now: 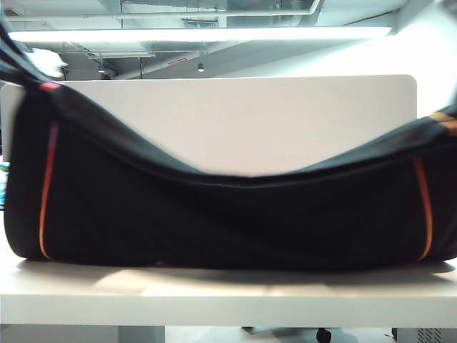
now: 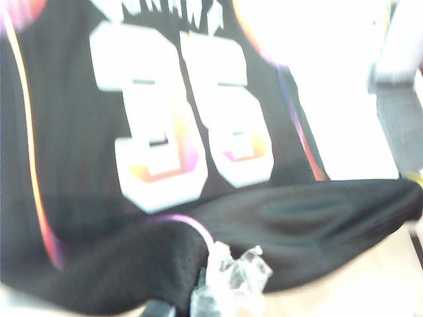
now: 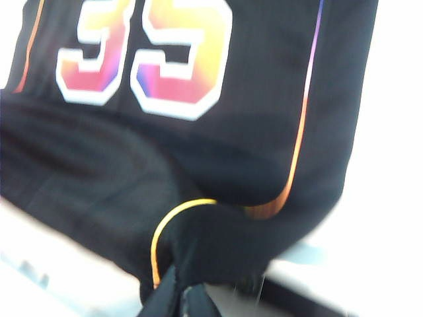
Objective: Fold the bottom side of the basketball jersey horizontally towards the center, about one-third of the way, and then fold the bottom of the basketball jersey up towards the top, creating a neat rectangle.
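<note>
- The basketball jersey (image 1: 228,221) is a wide black cloth on the white bench (image 1: 228,293), and in the exterior view it hides most of the bench top.
- Its two near corners are lifted off the bench: one rises toward the upper left of the exterior view, the other toward the right edge, and the lifted edge sags low in the middle between them.
- The lower fold of the jersey rests on the bench, near the bench's front edge.
- Thin orange piping runs down the jersey near each of its sides.
- The left claw (image 2: 198,290) is pressed together, pinching a bunched corner of the jersey (image 2: 132,264); a bit of crinkled clear plastic (image 2: 231,277) sits right beside that pinch.
- In the left wrist view the big number 35 (image 2: 182,115), white-edged with an orange-pink fill, lies on the flat part of the jersey beyond the lifted corner, with white lettering above it.
- The right claw (image 3: 180,294) is pressed together too, pinching the other corner of the jersey (image 3: 218,244), where a yellow trim line curves round.
- In the right wrist view the number 35 lies beyond that lifted corner, with piping along the jersey's side.
- Both wrist views are blurred.
</note>
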Controlling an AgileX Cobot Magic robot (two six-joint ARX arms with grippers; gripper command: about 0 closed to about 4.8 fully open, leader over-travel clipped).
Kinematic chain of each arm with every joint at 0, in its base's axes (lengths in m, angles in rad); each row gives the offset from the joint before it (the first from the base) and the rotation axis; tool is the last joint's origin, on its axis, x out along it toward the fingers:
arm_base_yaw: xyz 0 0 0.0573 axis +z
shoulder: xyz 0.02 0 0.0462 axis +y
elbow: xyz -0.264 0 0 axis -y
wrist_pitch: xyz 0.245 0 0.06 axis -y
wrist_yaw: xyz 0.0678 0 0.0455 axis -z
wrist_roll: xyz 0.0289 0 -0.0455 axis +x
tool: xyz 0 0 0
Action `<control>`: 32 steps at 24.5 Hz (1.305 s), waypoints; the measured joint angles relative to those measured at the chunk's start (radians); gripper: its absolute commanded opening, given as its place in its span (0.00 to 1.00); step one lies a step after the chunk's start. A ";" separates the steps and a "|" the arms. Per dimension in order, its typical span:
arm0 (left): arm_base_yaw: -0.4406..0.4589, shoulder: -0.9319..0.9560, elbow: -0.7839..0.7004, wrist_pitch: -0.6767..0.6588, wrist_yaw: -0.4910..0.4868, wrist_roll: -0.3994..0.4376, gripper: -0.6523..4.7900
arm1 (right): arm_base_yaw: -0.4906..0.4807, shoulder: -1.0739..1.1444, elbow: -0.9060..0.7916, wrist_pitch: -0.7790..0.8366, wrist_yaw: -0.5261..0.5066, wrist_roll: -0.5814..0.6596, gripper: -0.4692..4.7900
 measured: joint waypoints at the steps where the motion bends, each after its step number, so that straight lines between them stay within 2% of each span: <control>1: 0.000 0.098 0.001 0.168 -0.021 -0.038 0.11 | 0.000 0.108 0.043 0.138 0.047 0.016 0.08; 3: 0.000 0.233 0.006 0.347 -0.068 -0.074 0.11 | -0.001 0.243 0.118 0.267 0.105 0.019 0.08; 5: 0.000 0.409 0.069 0.442 -0.095 -0.077 0.11 | -0.002 0.378 0.203 0.339 0.126 0.019 0.08; 6: 0.001 0.483 0.103 0.475 -0.103 -0.077 0.19 | -0.003 0.466 0.255 0.382 0.126 0.019 0.21; 7: 0.001 0.558 0.142 0.505 -0.109 -0.073 0.39 | -0.005 0.550 0.295 0.425 0.126 0.018 0.36; 8: 0.000 0.615 0.175 0.536 -0.109 -0.057 0.59 | -0.006 0.589 0.311 0.448 0.126 0.013 0.60; 9: 0.000 0.676 0.212 0.571 -0.110 -0.034 0.77 | -0.008 0.632 0.323 0.476 0.124 0.006 0.75; 10: 0.000 0.717 0.238 0.597 -0.117 -0.017 0.90 | -0.009 0.665 0.336 0.493 0.117 0.004 0.81; 11: 0.002 0.756 0.266 0.605 -0.130 -0.006 0.93 | -0.009 0.703 0.349 0.525 0.112 0.002 0.81; 12: 0.003 0.781 0.288 0.597 -0.140 0.003 0.93 | -0.008 0.734 0.361 0.544 0.109 0.001 0.80; 13: 0.003 0.793 0.301 0.585 -0.146 0.008 0.93 | -0.008 0.749 0.368 0.546 0.110 0.000 0.73; 14: 0.003 0.797 0.314 0.563 -0.151 0.012 0.93 | -0.011 0.755 0.369 0.544 0.111 0.002 0.61; 15: 0.003 0.797 0.320 0.550 -0.153 0.014 0.92 | -0.018 0.755 0.369 0.532 0.110 0.002 0.54; 16: 0.004 0.793 0.326 0.534 -0.154 0.016 0.92 | -0.026 0.751 0.369 0.519 0.113 0.000 0.54; 19: 0.021 0.775 0.327 0.466 -0.164 0.029 0.92 | -0.054 0.732 0.370 0.480 0.082 -0.010 0.56; 23: 0.047 0.730 0.327 0.213 -0.177 0.113 0.92 | -0.098 0.711 0.366 0.290 -0.014 -0.038 0.75; 25: 0.047 0.713 0.323 0.062 -0.196 0.177 0.92 | -0.106 0.697 0.339 0.204 -0.040 -0.062 0.75; 26: 0.046 0.710 0.314 0.028 -0.200 0.194 0.92 | -0.106 0.692 0.326 0.194 -0.044 -0.070 0.75; 29: 0.042 0.705 0.282 -0.046 -0.205 0.206 0.92 | -0.106 0.689 0.286 0.179 -0.051 -0.074 0.75; 32: 0.040 0.705 0.229 -0.063 -0.206 0.213 0.92 | -0.106 0.689 0.207 0.192 -0.070 -0.076 0.75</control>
